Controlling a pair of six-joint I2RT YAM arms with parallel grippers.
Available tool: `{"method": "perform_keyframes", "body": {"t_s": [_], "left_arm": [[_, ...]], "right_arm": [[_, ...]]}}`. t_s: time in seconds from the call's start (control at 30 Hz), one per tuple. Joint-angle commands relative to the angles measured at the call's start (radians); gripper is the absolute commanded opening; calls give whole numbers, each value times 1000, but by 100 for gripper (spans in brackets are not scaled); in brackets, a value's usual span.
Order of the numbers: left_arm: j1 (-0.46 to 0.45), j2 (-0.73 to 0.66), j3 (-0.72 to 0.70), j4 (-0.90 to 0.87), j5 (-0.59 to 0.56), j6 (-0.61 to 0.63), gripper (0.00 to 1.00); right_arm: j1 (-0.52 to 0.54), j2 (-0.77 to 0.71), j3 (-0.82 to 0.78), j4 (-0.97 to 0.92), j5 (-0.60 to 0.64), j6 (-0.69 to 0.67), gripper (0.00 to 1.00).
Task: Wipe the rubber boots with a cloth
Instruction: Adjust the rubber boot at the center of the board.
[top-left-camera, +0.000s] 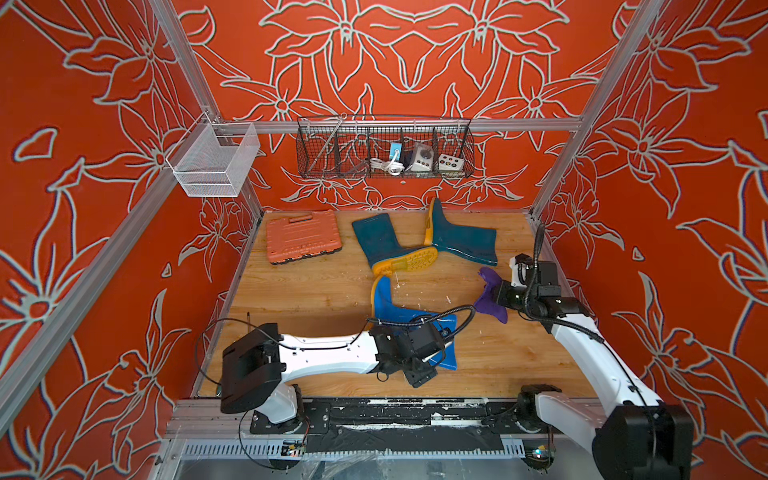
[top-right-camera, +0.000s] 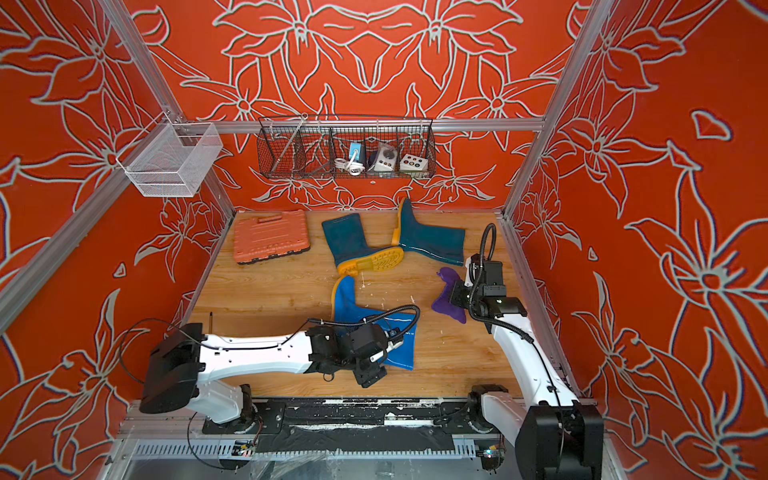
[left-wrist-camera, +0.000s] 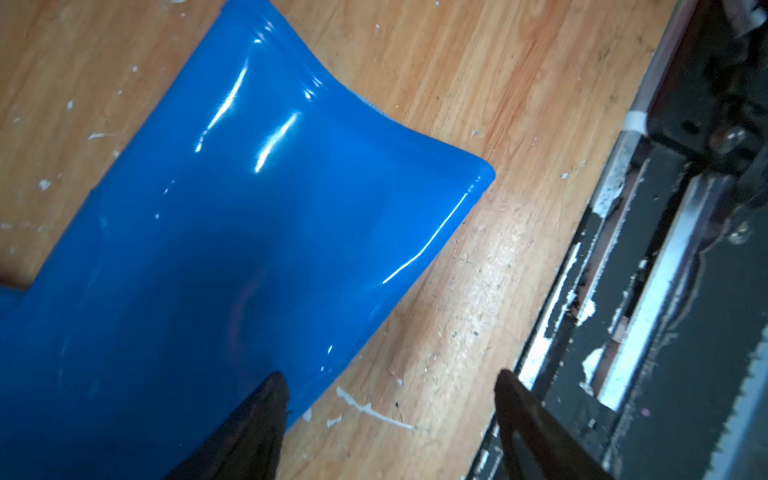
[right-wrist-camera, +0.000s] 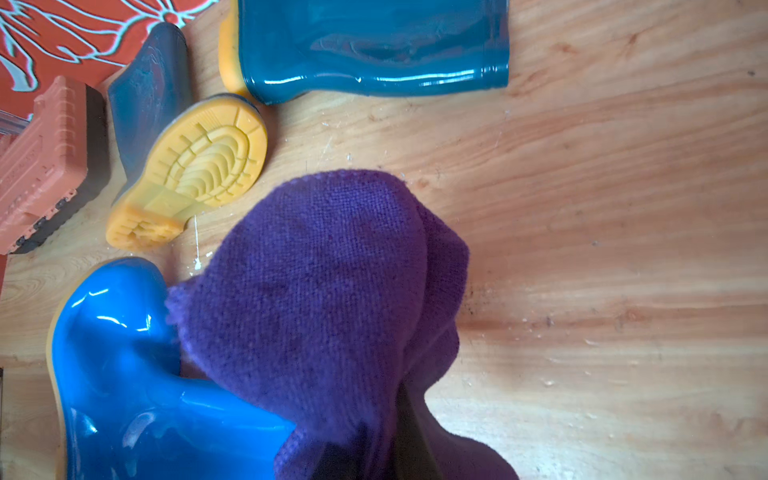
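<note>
The white-and-black left arm (top-left-camera: 328, 353) rises from its base at 7 o'clock and lies low and nearly level, forearm stretching toward 3 o'clock. Its black parallel left gripper (left-wrist-camera: 390, 380) tips downward at the wrist, the two dark fingers (left-wrist-camera: 266, 419) spread wide with nothing between them. The white-and-black right arm (top-left-camera: 582, 345) climbs from its base at 5 o'clock toward 11 o'clock; its black right gripper (top-left-camera: 496, 291) aims toward 9 o'clock, clamped on a soft deep-purple fabric cloth (right-wrist-camera: 324, 291)
</note>
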Motion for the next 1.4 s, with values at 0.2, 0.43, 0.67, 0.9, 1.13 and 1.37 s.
{"method": "perform_keyframes", "body": {"t_s": [0.2, 0.43, 0.67, 0.9, 1.13, 1.37], "left_arm": [[-41, 251, 160, 78, -96, 137, 78], [-40, 408, 308, -5, -316, 122, 56], [-38, 326, 349, -5, -349, 139, 0], [19, 180, 510, -25, -210, 179, 0], [115, 129, 728, 25, -27, 176, 0], [150, -39, 471, 276, -138, -46, 0]], "right_arm": [[-4, -115, -91, 0, 6, 33, 0], [-4, -172, -129, -25, 5, 42, 0], [-4, -283, -111, -102, 56, 43, 0], [-4, -404, -13, -201, 140, 36, 0], [-4, -428, 54, -253, 127, 38, 0], [-5, -433, 48, -267, 78, 33, 0]]}}
